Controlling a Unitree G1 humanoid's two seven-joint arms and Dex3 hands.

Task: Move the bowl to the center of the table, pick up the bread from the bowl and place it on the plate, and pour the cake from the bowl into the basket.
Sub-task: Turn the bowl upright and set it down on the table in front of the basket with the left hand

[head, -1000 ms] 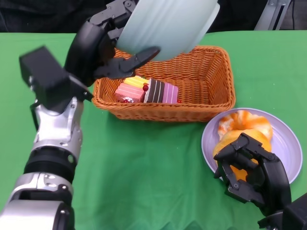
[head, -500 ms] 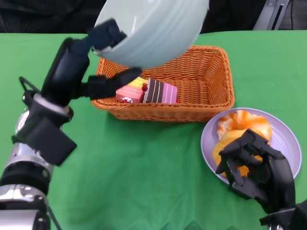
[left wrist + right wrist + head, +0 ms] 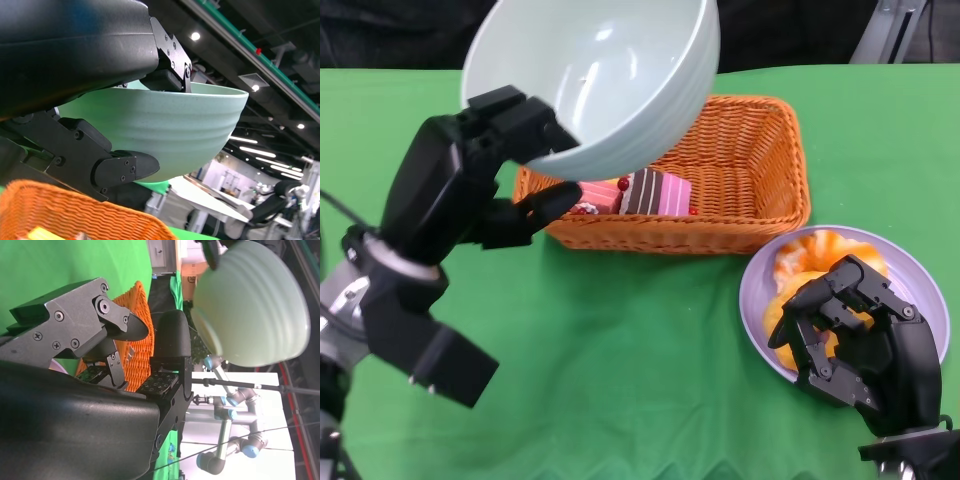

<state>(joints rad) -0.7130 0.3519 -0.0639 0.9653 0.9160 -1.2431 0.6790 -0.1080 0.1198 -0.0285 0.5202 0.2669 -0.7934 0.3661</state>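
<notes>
My left hand (image 3: 495, 160) grips the pale green bowl (image 3: 595, 80) by its rim and holds it in the air over the left end of the orange wicker basket (image 3: 750, 170). The bowl's mouth now faces up and toward me, and nothing lies inside it. Pink and brown cake pieces (image 3: 640, 192) lie in the basket. Orange bread (image 3: 825, 255) rests on the lilac plate (image 3: 920, 290) at the right. My right hand (image 3: 855, 335) hovers over the plate's near side with curled fingers, holding nothing. The bowl (image 3: 250, 305) and basket (image 3: 137, 340) also show in the right wrist view; the left wrist view shows the bowl (image 3: 165, 125) above the basket (image 3: 75, 215).
A green cloth (image 3: 640, 370) covers the table, with open cloth in front of the basket and on the left. Dark equipment stands beyond the far edge.
My left hand has turned the bowl from tilted over the basket back to nearly upright and drawn it left and toward me. The right hand barely shifted.
</notes>
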